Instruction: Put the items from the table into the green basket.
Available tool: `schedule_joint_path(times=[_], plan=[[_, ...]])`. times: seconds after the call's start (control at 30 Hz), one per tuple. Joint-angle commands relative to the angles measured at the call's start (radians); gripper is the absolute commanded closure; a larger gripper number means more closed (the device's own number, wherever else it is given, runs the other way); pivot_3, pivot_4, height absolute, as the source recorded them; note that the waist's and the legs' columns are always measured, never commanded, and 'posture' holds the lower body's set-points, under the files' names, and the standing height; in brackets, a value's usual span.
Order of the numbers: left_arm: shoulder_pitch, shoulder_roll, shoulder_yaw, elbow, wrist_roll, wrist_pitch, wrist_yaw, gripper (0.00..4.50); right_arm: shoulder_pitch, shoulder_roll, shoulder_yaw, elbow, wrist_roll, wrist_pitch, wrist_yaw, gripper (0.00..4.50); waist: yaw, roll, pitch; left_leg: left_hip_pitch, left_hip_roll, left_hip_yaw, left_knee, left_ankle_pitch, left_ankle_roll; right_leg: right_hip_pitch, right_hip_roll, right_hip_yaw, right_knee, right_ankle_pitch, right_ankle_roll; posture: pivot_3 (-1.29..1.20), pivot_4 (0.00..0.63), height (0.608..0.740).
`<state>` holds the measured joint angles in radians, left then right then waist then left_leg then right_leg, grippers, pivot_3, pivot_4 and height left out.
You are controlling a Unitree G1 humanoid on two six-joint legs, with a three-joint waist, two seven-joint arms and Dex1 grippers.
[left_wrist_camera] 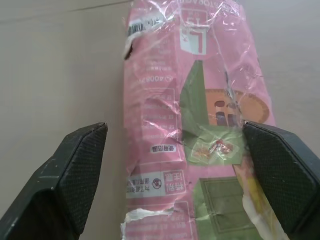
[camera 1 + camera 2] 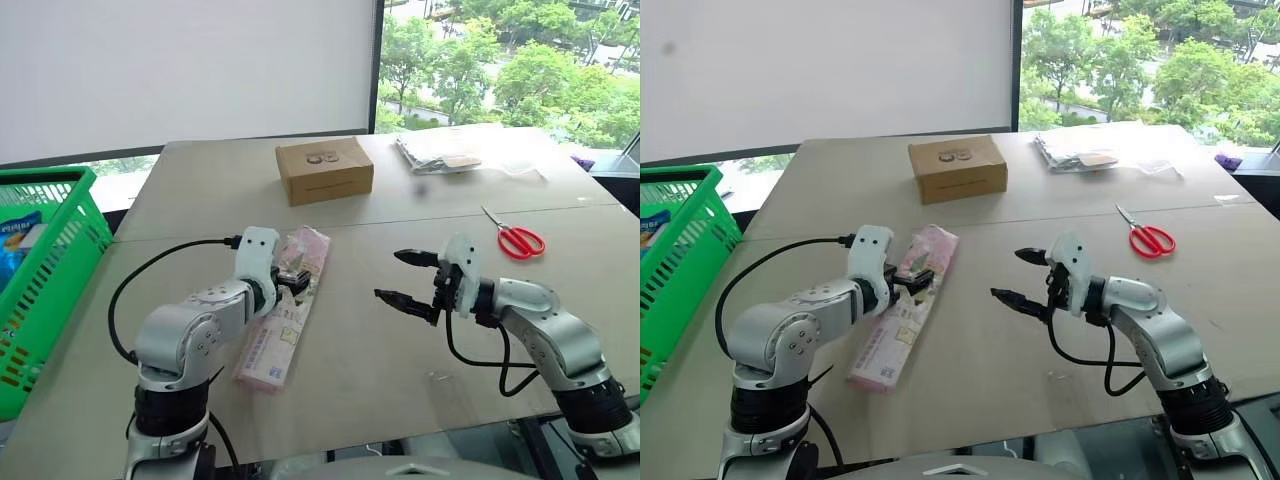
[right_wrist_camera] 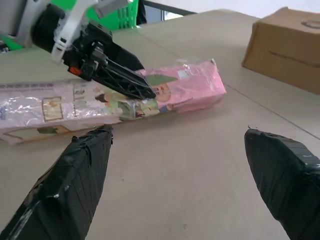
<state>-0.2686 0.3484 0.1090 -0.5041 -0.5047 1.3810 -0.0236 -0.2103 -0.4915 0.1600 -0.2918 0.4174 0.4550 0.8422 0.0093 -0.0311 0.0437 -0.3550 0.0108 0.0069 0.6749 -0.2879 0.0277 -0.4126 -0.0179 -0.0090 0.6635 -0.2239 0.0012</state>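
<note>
A long flat pink printed carton [image 2: 272, 350] lies lengthwise on the pale table [image 2: 380, 380], left of centre. My left gripper [image 2: 293, 280] hovers over the carton's middle, open. In the left wrist view its fingers [image 1: 80, 165] stand one on each side of the carton [image 1: 165, 100]. My right gripper [image 2: 388, 275] is open and empty just above the table, to the carton's right, pointing towards it. The right wrist view shows the carton [image 3: 195, 85] with the left gripper [image 3: 125, 75] over it. The green basket [image 2: 60, 250] stands at the table's left edge.
A blue packet [image 2: 18, 240] lies in the basket. A brown cardboard box [image 2: 324, 170] sits beyond the carton. Red scissors [image 2: 520, 240] lie to the right, and clear plastic bags [image 2: 440, 152] at the back right.
</note>
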Motion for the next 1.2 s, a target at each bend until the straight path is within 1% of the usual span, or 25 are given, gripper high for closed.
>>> schedule_joint_path(times=[0.03,0.1,0.17,0.23,0.3,0.33,0.37,0.4,0.53,0.63,0.67,0.77,0.83,0.93,1.03,1.1,1.2], plan=[[0.016,-0.022,0.017,-0.031,-0.007,0.043,-0.018,0.27,-0.018,0.008,-0.014,-0.019,0.005,-0.019,-0.001,0.0,-0.001,0.0,0.0,0.0,0.0,0.0,0.0,0.0,0.0,0.0,0.0,0.0,0.0,0.0,0.0,0.01,0.005,0.724],[0.018,-0.038,0.029,-0.03,-0.006,0.056,-0.021,0.87,-0.022,0.015,-0.01,-0.018,0.004,-0.017,-0.003,0.0,0.0,0.0,0.0,0.0,0.0,0.0,0.0,0.0,0.0,0.0,0.001,0.0,0.0,0.0,0.0,0.01,0.005,0.724],[0.022,-0.039,0.029,-0.035,-0.001,0.057,-0.028,1.78,-0.022,0.018,-0.007,-0.021,0.002,-0.016,-0.003,0.0,0.0,0.001,-0.001,0.0,0.0,0.0,0.0,0.0,0.0,0.0,0.001,0.0,0.0,0.0,0.0,0.01,0.005,0.724],[0.027,-0.036,0.023,-0.042,0.003,0.056,-0.034,2.78,-0.019,0.018,-0.009,-0.024,0.002,-0.015,-0.001,0.0,0.0,0.001,-0.001,0.0,0.0,0.0,0.0,0.0,0.0,0.0,0.001,0.0,0.0,0.0,0.0,0.01,0.007,0.724],[0.029,-0.036,0.021,-0.044,0.007,0.055,-0.037,3.6,-0.018,0.017,-0.011,-0.026,0.003,-0.012,0.004,0.0,0.0,0.002,-0.001,0.0,0.0,0.0,0.0,0.0,0.0,0.0,0.0,0.001,0.0,0.0,0.0,0.02,0.008,0.724],[0.03,-0.034,0.02,-0.045,0.01,0.054,-0.04,4.13,-0.017,0.014,-0.011,-0.027,0.005,-0.009,0.008,0.0,0.0,0.002,-0.001,0.001,0.0,0.001,0.0,0.0,0.0,0.0,0.0,0.001,0.0,0.0,0.0,0.02,0.009,0.724],[0.031,-0.031,0.017,-0.046,0.012,0.053,-0.043,4.38,-0.017,0.011,-0.01,-0.029,0.007,-0.005,0.012,0.0,0.0,0.002,-0.001,0.001,0.0,0.001,0.0,0.0,0.0,0.0,0.0,0.001,0.0,0.0,0.0,0.02,0.009,0.724],[0.031,-0.029,0.016,-0.046,0.014,0.052,-0.045,4.49,-0.017,0.01,-0.01,-0.029,0.008,-0.003,0.014,0.0,0.0,0.002,-0.001,0.001,0.0,0.001,0.0,0.0,0.0,0.0,0.0,0.001,0.0,-0.001,0.001,0.02,0.009,0.724],[0.028,-0.004,0.015,-0.059,0.021,0.043,-0.06,4.49,-0.022,0.009,-0.01,-0.026,0.009,0.001,0.019,0.0,-0.001,0.002,-0.001,0.001,0.0,0.001,-0.001,0.0,0.0,0.0,0.001,0.001,0.0,-0.001,0.001,0.03,0.015,0.724],[-0.005,0.07,0.023,-0.064,0.036,0.029,-0.081,4.49,-0.031,0.014,-0.006,-0.02,0.008,0.002,0.022,0.0,-0.002,0.002,0.0,0.001,0.0,0.001,-0.002,0.0,0.0,0.0,0.001,0.001,0.0,-0.001,0.001,0.04,0.016,0.724],[-0.022,0.109,0.034,-0.058,0.041,0.021,-0.093,4.49,-0.035,0.018,-0.005,-0.019,0.011,0.002,0.025,0.0,-0.003,0.003,0.001,0.001,0.001,0.001,-0.002,0.0,0.0,0.0,0.002,0.001,-0.001,-0.001,0.001,0.06,0.016,0.724],[-0.098,0.265,0.094,-0.007,0.05,-0.003,-0.152,4.49,-0.054,0.039,-0.004,-0.013,0.035,0.006,0.038,0.0,-0.002,0.002,0.004,0.002,0.001,0.0,-0.002,0.0,0.0,0.0,0.003,0.001,0.0,-0.002,0.001,0.06,0.016,0.724],[-0.142,0.404,0.14,0.055,0.062,-0.046,-0.21,4.49,-0.073,0.049,-0.002,-0.009,0.065,0.015,0.069,0.0,-0.002,0.002,0.01,0.002,0.001,-0.003,-0.002,0.0,0.0,-0.001,0.006,0.001,-0.001,-0.004,-0.002,0.09,0.017,0.724],[-0.177,0.601,0.195,0.172,0.112,-0.135,-0.276,4.49,-0.101,0.067,-0.011,-0.02,0.141,0.042,0.119,0.0,-0.001,0.003,0.014,0.002,0.001,-0.004,-0.003,0.0,0.0,-0.001,0.005,0.0,-0.001,-0.004,-0.002,0.11,0.014,0.724],[-0.162,0.803,0.238,0.315,0.188,-0.264,-0.346,4.49,-0.143,0.091,-0.026,-0.043,0.235,0.081,0.153,0.0,0.002,0.004,0.015,0.001,0.002,-0.004,-0.006,0.0,0.0,-0.002,0.003,0.0,-0.003,-0.003,-0.001,0.11,0.014,0.724],[-0.133,0.902,0.283,0.438,0.241,-0.36,-0.384,4.49,-0.177,0.115,-0.037,-0.05,0.28,0.094,0.15,0.0,0.005,0.004,0.016,-0.003,0.001,-0.005,-0.006,0.0,0.0,-0.005,0.001,-0.001,-0.004,-0.003,-0.001,0.11,0.014,0.724],[-0.054,1.013,0.341,0.636,0.338,-0.52,-0.415,4.49,-0.226,0.139,-0.044,-0.057,0.327,0.119,0.139,0.0,0.006,0.004,0.016,-0.009,0.001,-0.006,-0.006,0.0,-0.001,-0.01,-0.004,-0.002,-0.003,-0.002,-0.002,0.11,0.014,0.724]])
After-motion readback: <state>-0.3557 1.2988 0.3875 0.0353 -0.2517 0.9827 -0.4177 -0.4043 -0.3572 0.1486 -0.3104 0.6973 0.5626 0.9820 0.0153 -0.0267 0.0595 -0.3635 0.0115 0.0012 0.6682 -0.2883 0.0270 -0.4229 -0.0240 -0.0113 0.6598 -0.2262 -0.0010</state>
